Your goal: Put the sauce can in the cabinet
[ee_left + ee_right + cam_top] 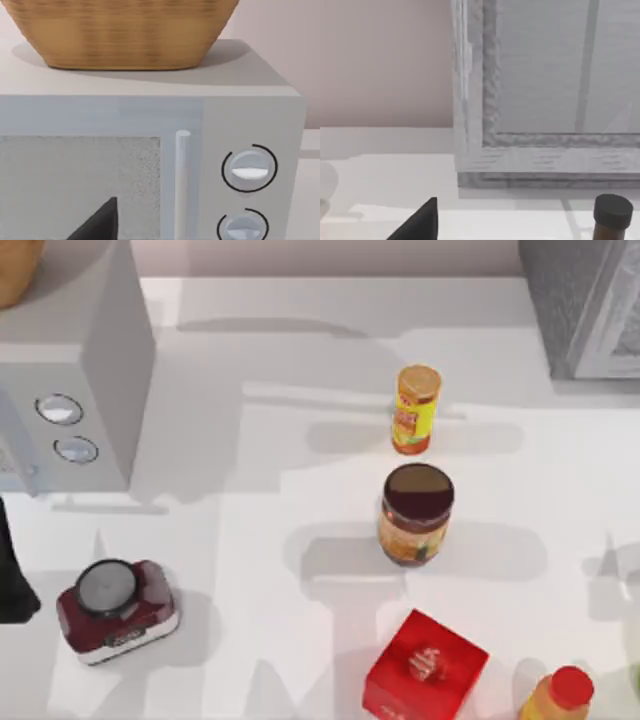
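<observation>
The sauce can [415,515] stands upright near the middle of the table, a squat jar with a dark maroon lid and an orange-brown label. No gripper is near it. The cabinet [580,310] is the dark grey speckled unit at the back right. Its pale framed door [545,85] looks shut in the right wrist view. A dark part of my left arm [12,580] sits at the table's left edge. A dark tip of my left gripper [100,225] faces the grey appliance. A dark tip of my right gripper [420,222] faces the cabinet.
A slim yellow can [415,408] stands just behind the sauce can. In front are a red box [425,668] and a yellow bottle with a red cap [558,695]. A light grey appliance with two knobs [75,390] carries a basket [125,30]. A red round-topped device [115,610] sits at the front left. A dark-capped bottle [612,217] stands near the cabinet.
</observation>
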### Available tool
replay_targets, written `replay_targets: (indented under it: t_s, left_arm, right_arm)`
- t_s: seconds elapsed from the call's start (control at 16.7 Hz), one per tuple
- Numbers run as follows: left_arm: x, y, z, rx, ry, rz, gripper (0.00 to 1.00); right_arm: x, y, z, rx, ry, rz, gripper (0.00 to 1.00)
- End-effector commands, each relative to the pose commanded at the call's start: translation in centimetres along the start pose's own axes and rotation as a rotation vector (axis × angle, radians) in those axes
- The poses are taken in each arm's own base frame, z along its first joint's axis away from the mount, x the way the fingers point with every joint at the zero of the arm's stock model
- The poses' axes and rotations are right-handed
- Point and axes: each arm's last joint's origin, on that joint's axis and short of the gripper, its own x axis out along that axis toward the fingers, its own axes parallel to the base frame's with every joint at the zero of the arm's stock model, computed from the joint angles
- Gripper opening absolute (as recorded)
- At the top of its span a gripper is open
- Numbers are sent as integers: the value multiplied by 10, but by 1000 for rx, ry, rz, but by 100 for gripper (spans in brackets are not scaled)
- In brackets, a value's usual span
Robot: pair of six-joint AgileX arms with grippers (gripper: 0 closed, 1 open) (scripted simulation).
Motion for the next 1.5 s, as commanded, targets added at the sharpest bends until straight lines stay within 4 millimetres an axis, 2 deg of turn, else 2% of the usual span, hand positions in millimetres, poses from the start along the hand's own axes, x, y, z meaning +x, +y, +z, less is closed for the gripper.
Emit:
replay_targets:
  t_s: [0.24, 0.54, 0.66, 0.78, 0.96, 1.08, 1.2, 1.38, 1.5]
  left_arm:
    - [0, 0, 0, 0, 0, 0, 100]
    - [0, 0, 0, 0, 0, 0, 100]
    - [0, 0, 0, 0, 0, 0, 100]
    - [0, 0, 0, 0, 0, 0, 100]
    - [0, 0, 0, 0, 0, 0, 100]
    - [0, 0, 0, 0, 0, 0, 100]
    - [0, 0, 0, 0, 0, 0, 100]
    - [0, 0, 0, 0, 0, 0, 100]
    - [0, 0, 0, 0, 0, 0, 100]
  right_arm:
    - [1, 2, 6, 2, -14, 35, 100]
    - [15, 13, 46, 9, -98, 290, 100]
    - [31, 20, 65, 11, -123, 430, 100]
    - [55, 29, 81, 11, -134, 581, 100]
    - [105, 42, 86, 9, -121, 809, 100]
    - [144, 51, 74, 8, -96, 955, 100]
    - [181, 59, 48, 9, -65, 1092, 100]
    - [224, 67, -6, 9, -27, 1273, 100]
    - [241, 70, -47, 7, -13, 1375, 100]
